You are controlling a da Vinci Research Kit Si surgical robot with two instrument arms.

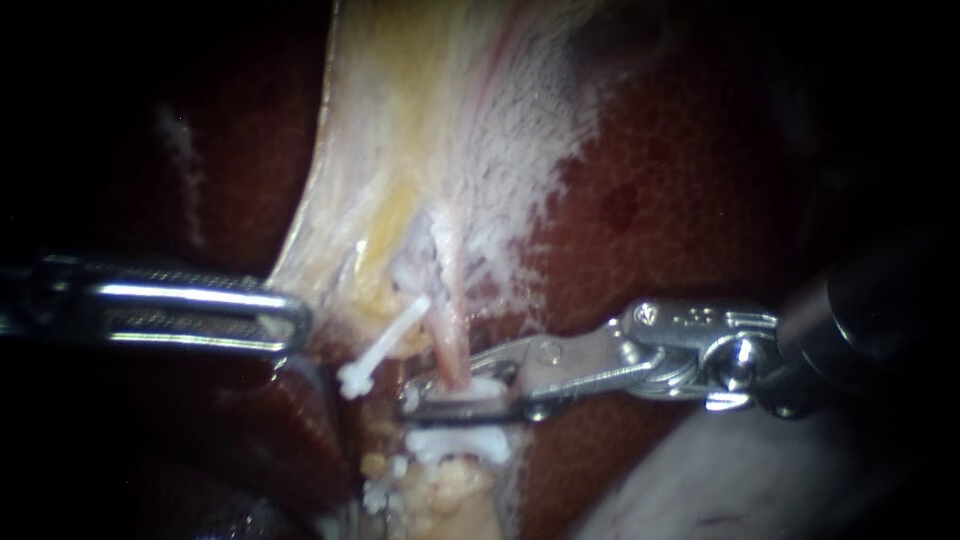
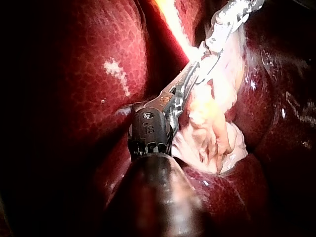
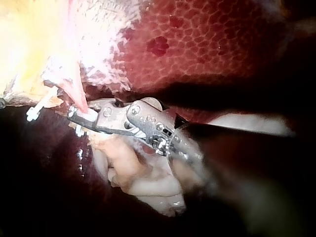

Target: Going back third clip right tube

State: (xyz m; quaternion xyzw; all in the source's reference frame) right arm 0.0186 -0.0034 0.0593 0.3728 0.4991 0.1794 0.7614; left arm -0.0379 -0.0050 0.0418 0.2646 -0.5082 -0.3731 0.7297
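Observation:
A thin pink tube (image 1: 452, 335) runs down from the pale gallbladder tissue (image 1: 400, 120). My right instrument (image 1: 445, 392) comes in from the right, and its jaws stand on either side of this tube, shut on a white clip (image 1: 475, 388). The right wrist view shows the same: the right instrument (image 3: 79, 119) holds the clip (image 3: 90, 115) across the tube (image 3: 76, 94). A second white clip (image 1: 385, 345) lies slanted just to the left. A third clip (image 1: 455, 443) sits below the jaws. My left instrument (image 1: 288, 320) enters from the left, shut on the edge of the pale tissue.
Dark red liver (image 1: 680, 200) lies to the right of and behind the tube. Frayed yellow-white tissue (image 1: 440, 490) hangs under the lowest clip. In the left wrist view, pale lumpy tissue (image 2: 212, 123) lies beside the left instrument's shaft (image 2: 150, 133), with liver (image 2: 89, 74) all around.

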